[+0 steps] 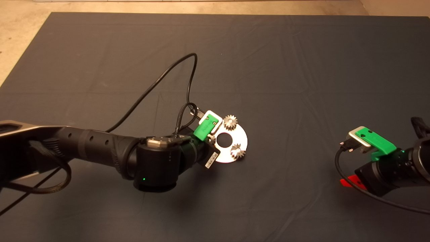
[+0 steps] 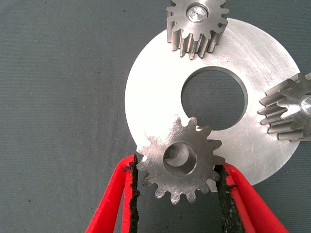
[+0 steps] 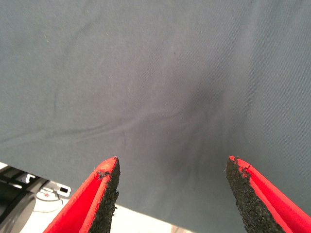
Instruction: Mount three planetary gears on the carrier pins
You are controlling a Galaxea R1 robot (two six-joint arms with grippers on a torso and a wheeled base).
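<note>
While two gears sit pinned, the third small silvery toothed metal gear is clamped in the left gripper, its bore held tilted over the flat shiny round metal disc, the last pin hidden beneath

One camera sits high up and looks down on the whole dark mat, with both arms coming in from the sides. The left wrist camera looks down from very close at the shiny disc. The high camera sees that same disc too, only small and far off. The right wrist camera looks down past its own red fingers at bare mat and its edge.
</note>
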